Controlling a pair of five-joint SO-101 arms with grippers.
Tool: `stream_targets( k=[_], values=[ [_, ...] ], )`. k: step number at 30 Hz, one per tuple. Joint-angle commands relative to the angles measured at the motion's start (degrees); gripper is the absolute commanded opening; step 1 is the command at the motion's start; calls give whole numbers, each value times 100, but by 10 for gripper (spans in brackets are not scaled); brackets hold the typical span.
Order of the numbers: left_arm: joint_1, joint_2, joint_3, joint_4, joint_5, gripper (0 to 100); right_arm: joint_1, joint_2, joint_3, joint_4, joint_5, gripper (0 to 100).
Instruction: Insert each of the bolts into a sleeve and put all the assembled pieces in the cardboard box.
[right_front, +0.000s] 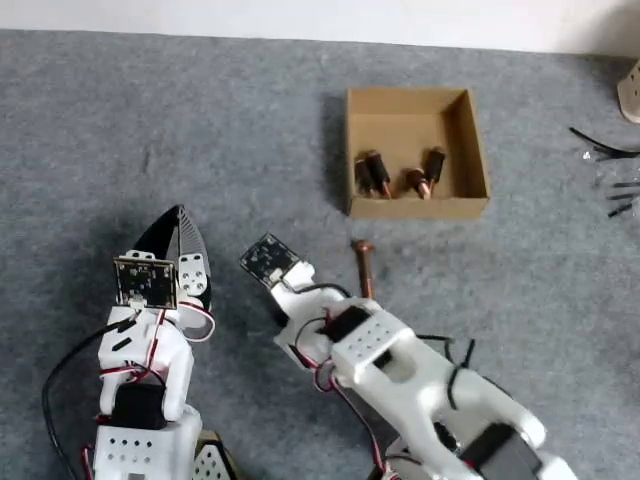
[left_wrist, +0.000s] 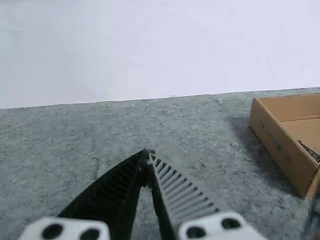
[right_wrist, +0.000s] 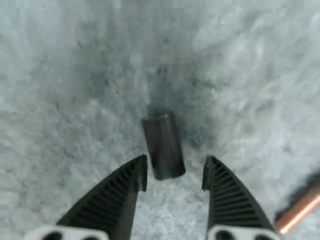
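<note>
The right gripper (right_wrist: 176, 162) hangs low over the grey felt mat (right_front: 150, 120) with its two toothed fingers spread, and a black sleeve (right_wrist: 161, 140) lies on its side on the mat, its near end between the fingertips; neither finger touches it. A copper bolt (right_front: 363, 265) lies on the mat just beside this arm, between it and the cardboard box (right_front: 415, 208). In the box lie several assembled pieces (right_front: 375, 173), copper bolts in black sleeves. The left gripper (right_front: 181, 210) is well apart from the box, its fingers pressed together at the tips and holding nothing.
</note>
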Motion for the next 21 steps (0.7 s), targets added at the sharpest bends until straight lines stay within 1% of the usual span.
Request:
stream_targets(
  k=[1, 4, 21],
  values=[
    [-66, -84, 110, -141, 0, 11, -48, 365, -532, -75, 132, 159],
    [-66, -84, 110, -141, 0, 11, -57, 453, -708, -75, 431, 159],
    [-66, -84, 110, -149, 0, 11, -40, 497, -725, -101, 457, 159]
  ],
)
